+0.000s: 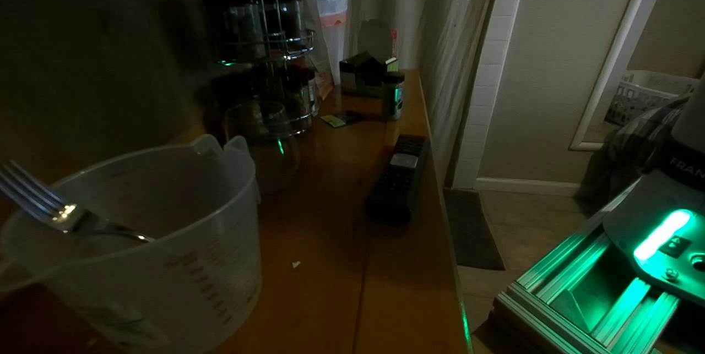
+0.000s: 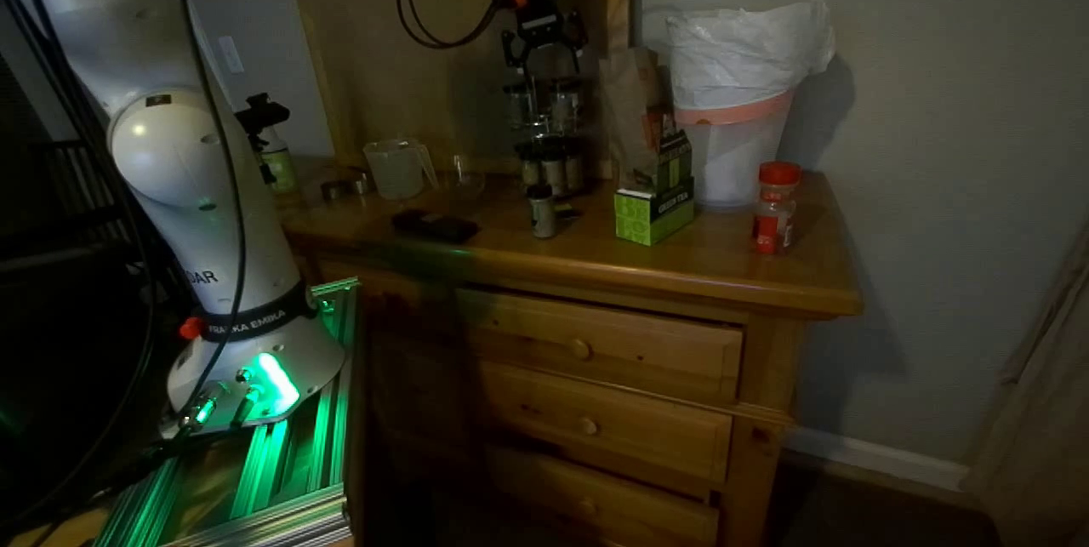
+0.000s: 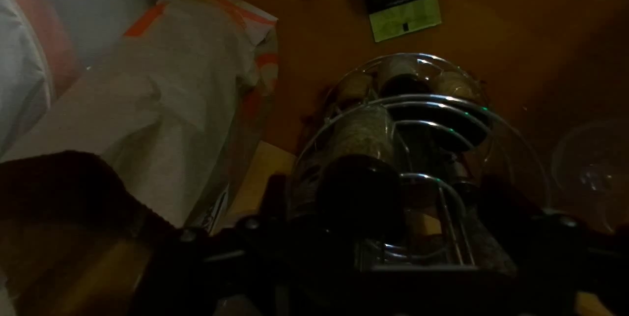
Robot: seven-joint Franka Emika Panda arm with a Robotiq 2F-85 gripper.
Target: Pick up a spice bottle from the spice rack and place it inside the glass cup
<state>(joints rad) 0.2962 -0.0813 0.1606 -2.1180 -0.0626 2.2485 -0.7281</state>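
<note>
Hanging just above the spice rack [image 1: 286, 58], the gripper [image 2: 549, 68] points down with jaws wide apart. In the wrist view a dark-lidded spice bottle [image 3: 362, 168], on the rack's upper tier, shows between the fingers [image 3: 508, 215], nearer one than the other; contact cannot be told in this light.

Containers, reckoned from the rack:
- Rack: two tiers of clear jars [image 2: 553, 174]; pale, flaky-looking matter in the upper bottle.
- Glass cup [image 1: 275, 156]: near the rack, mouth up, inside too dim to read.
- Measuring cup [image 1: 220, 249]: same side of the rack, past the glass cup. Holds a fork [image 1: 82, 221], tines out over the rim.
- Paper bag [image 2: 631, 105]: just beside the rack, on the side away from the cups. Contents hidden.
- Bucket [image 2: 736, 156]: beyond the paper bag, topped by a white plastic bag [image 2: 740, 62].
- Green tea box [image 2: 657, 211]: from the rack, toward the front edge of the dresser [image 2: 587, 253], off to the bucket side.
- Loose jar [image 2: 542, 213]: also frontward of the rack, upright, dark lid.

Bottle bearing: upright in the rack, long axis vertical, lid up. In the wrist view its lid sits lower in the frame, toward the camera, its base toward the frame's top.
</note>
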